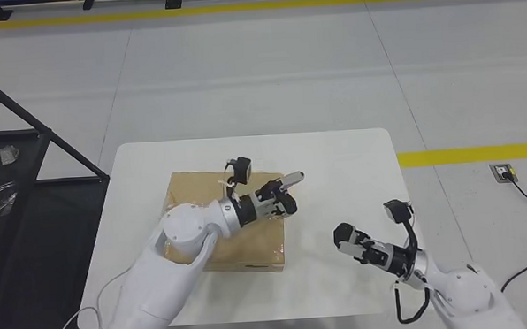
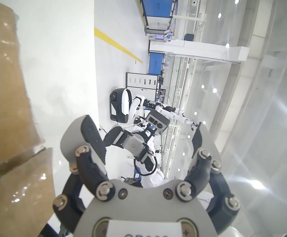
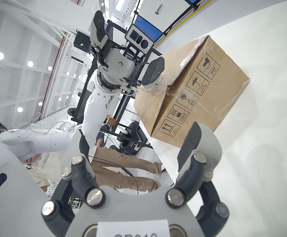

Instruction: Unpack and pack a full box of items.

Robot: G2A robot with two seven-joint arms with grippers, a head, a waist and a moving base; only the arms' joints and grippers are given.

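A closed brown cardboard box (image 1: pixel 198 192) with clear tape along its top seam stands on the white table (image 1: pixel 352 161), left of the middle. My left gripper (image 1: pixel 284 194) is open over the box's top right edge. In the right wrist view one left gripper pad (image 3: pixel 154 71) overlaps the taped top edge of the box (image 3: pixel 197 89). The left wrist view has cardboard (image 2: pixel 18 112) beside the open left gripper (image 2: pixel 145 139). My right gripper (image 1: pixel 344 236) is open and holds nothing, well above the table right of the box. Its own view puts the right gripper (image 3: pixel 138 143) facing the box's printed side.
A black metal frame (image 1: pixel 33 166) stands off the table's left side. Bare tabletop lies behind the box and to its right. A yellow floor line (image 1: pixel 471 154) and a floor socket (image 1: pixel 503 172) lie beyond the right edge.
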